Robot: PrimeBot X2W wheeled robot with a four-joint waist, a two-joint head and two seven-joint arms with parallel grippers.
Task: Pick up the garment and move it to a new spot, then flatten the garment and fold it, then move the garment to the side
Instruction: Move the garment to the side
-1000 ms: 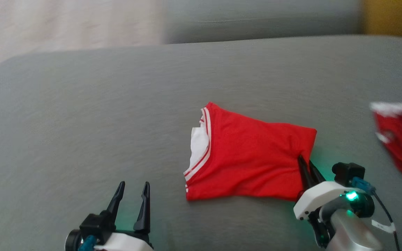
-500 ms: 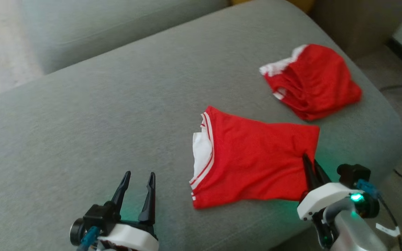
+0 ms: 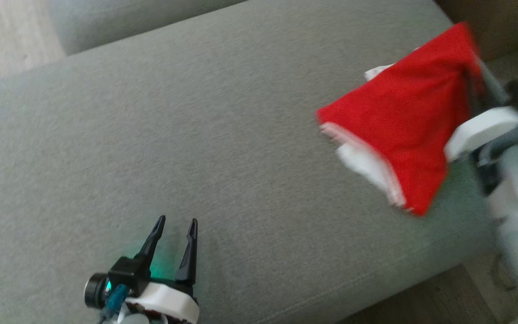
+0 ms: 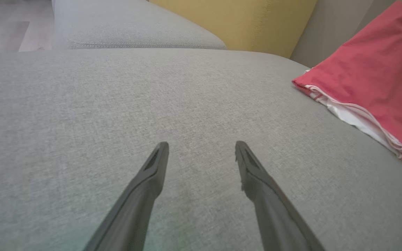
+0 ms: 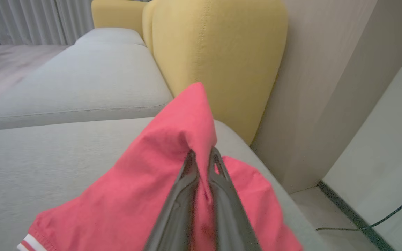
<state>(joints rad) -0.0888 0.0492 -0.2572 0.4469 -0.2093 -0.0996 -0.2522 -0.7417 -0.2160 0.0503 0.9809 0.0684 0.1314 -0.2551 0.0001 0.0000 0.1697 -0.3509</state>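
Note:
The garment (image 3: 403, 130) is a red shirt with white trim. It hangs above the right part of the grey cushion, bunched at the top and with its striped hem drooping. My right gripper (image 3: 471, 83) is shut on its upper edge. In the right wrist view the two fingers (image 5: 218, 195) pinch a fold of the red cloth (image 5: 145, 181). My left gripper (image 3: 176, 220) stands open at the lower left, just over the bare cushion with nothing between its fingers. In the left wrist view the garment (image 4: 368, 80) hangs far to the right of that gripper (image 4: 201, 144).
The grey sofa seat (image 3: 196, 135) ends at a rounded edge at the right, with floor and a dark cable (image 5: 379, 219) beyond. A yellow backrest (image 5: 215, 59) and a pale wall panel stand behind. A second grey cushion (image 4: 131, 31) lies further back.
My right gripper has lifted the garment off the cushion and carried it up and to the right. The head camera has also turned. The left gripper stays open.

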